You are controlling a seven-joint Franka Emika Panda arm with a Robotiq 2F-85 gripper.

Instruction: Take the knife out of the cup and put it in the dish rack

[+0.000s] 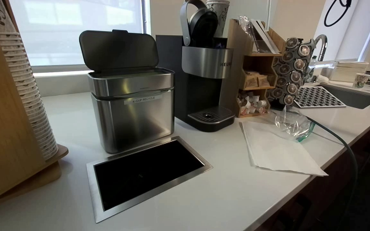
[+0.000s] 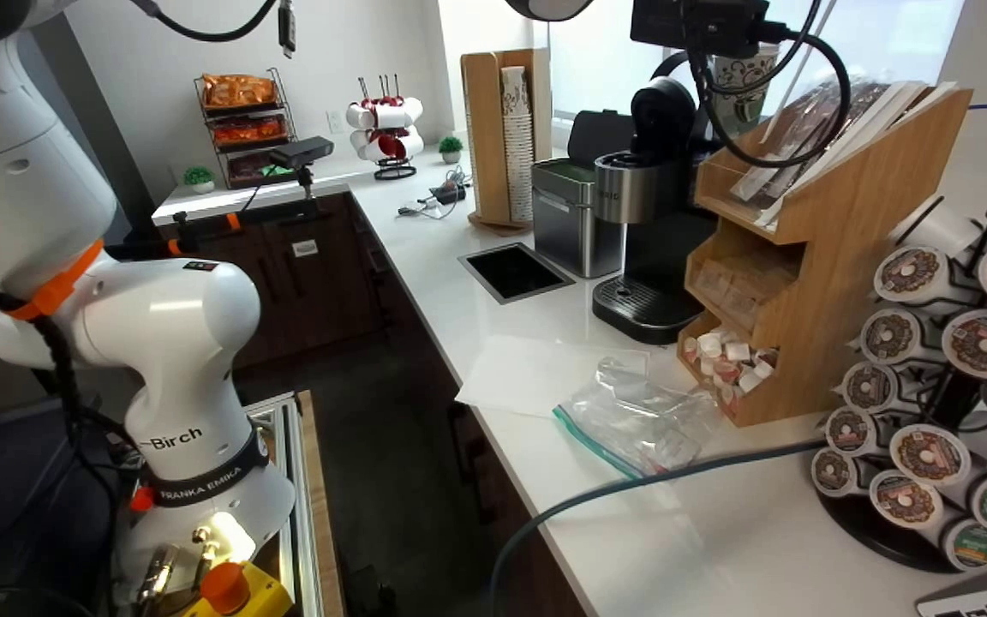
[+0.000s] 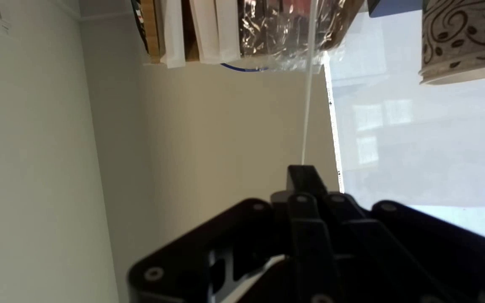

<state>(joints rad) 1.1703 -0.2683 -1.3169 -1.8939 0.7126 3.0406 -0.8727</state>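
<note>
My gripper is shut, low in the upside-down wrist view; it is out of view in both exterior views. A thin pale stick runs from its fingertips toward clear-wrapped items in the top of the wooden organizer. The stick also shows in an exterior view, hanging above that organizer. I cannot tell whether it is a knife; the far end is unclear. A patterned paper cup shows to the right; it stands by the coffee maker in both exterior views. No clear dish rack shows.
The wooden organizer stands between the coffee maker and the pod carousel. A black-and-white patterned mat lies by the sink. A clear bag and white paper lie on the counter. Cables hang near the wrist.
</note>
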